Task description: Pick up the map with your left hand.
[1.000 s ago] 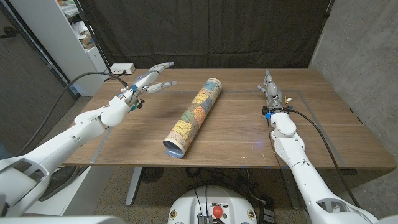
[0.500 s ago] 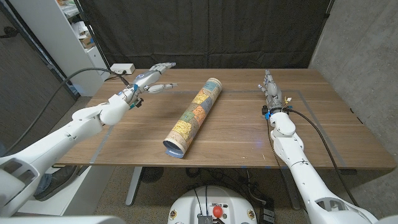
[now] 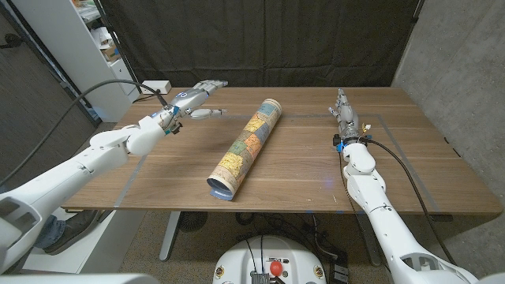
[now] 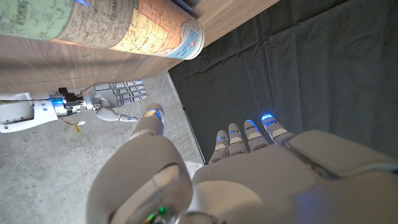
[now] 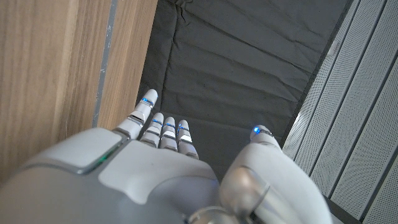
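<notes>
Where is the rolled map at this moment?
In the head view the rolled map lies diagonally at the middle of the wooden table, between the left hand and the right hand, touching neither.

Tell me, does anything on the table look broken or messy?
No. The rolled map lies whole on the table, slanted across its middle, nothing spilled. The left robot hand hovers open beside it; the right robot hand waits apart.

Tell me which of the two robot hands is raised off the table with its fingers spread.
The left robot hand, beyond the rolled map's left side, hovers open above the wood. The right robot hand stays low, fingers together.
</notes>
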